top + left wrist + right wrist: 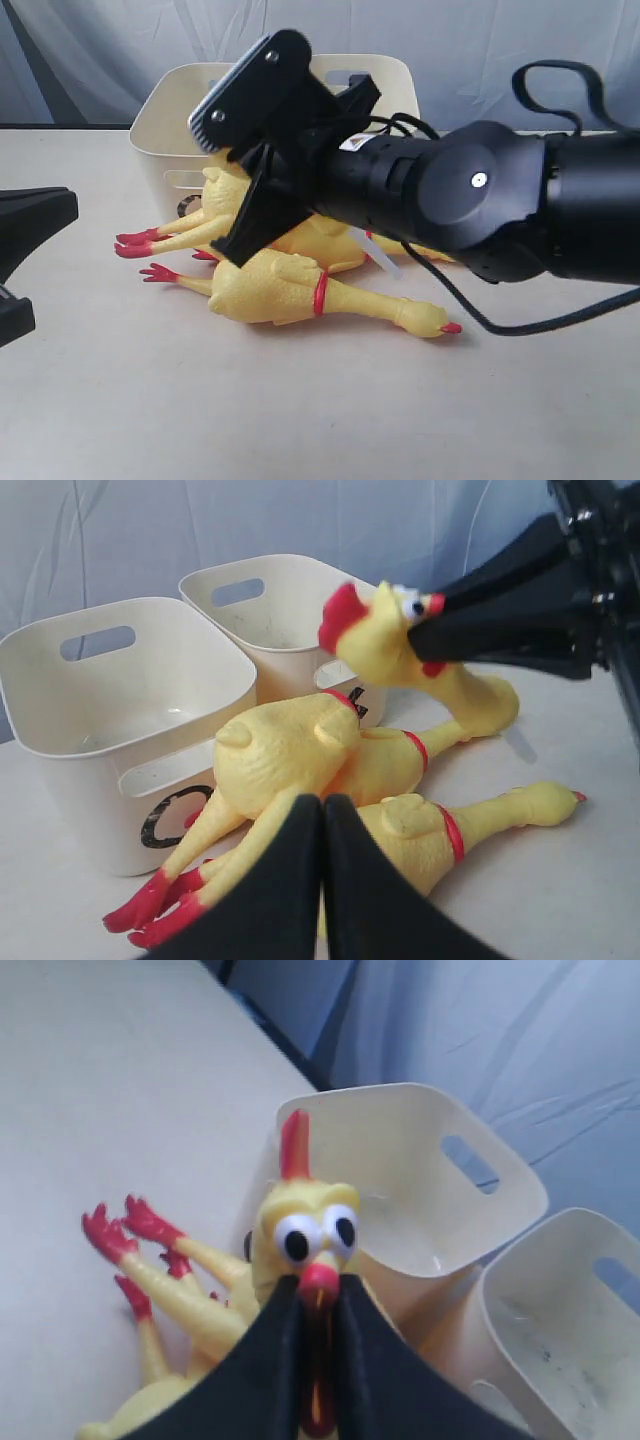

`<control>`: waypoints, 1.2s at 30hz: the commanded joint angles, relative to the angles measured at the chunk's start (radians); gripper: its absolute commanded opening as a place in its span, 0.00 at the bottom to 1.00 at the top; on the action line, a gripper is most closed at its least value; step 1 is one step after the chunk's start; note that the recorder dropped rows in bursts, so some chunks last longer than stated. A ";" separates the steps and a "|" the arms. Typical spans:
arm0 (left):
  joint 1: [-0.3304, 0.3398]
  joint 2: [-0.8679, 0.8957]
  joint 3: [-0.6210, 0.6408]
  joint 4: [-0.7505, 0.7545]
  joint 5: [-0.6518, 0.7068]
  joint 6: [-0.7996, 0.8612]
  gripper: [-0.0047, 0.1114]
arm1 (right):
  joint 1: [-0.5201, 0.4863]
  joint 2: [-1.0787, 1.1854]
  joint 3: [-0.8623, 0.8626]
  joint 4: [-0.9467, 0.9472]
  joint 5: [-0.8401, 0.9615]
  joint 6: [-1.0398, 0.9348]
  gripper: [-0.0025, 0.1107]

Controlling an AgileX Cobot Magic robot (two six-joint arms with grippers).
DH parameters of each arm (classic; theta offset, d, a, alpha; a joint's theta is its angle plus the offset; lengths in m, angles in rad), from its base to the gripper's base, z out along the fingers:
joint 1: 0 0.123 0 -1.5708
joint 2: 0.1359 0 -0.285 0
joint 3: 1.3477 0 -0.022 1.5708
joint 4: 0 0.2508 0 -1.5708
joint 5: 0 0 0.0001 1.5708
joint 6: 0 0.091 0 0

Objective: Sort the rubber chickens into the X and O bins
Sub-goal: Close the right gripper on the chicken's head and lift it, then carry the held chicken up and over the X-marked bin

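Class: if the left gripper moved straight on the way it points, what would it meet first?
Probably the plump yellow rubber chicken lying just beyond the left gripper, though depth is unclear.

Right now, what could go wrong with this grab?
The right gripper holds the raised chicken by the beak only; it may slip on lifting. Its body seems to lie under another chicken, which could get dragged along or bump the nearby tub.
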 commanded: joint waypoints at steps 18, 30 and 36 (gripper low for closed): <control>0.000 0.003 -0.006 0.007 0.012 -0.003 0.04 | -0.020 -0.104 0.097 -0.060 -0.635 0.434 0.01; 0.000 0.003 -0.006 0.007 0.012 -0.003 0.04 | -0.333 -0.072 0.215 -0.665 -0.783 1.182 0.01; 0.000 0.003 -0.006 0.007 0.012 -0.003 0.04 | -0.403 -0.031 0.215 -0.693 -0.878 1.294 0.01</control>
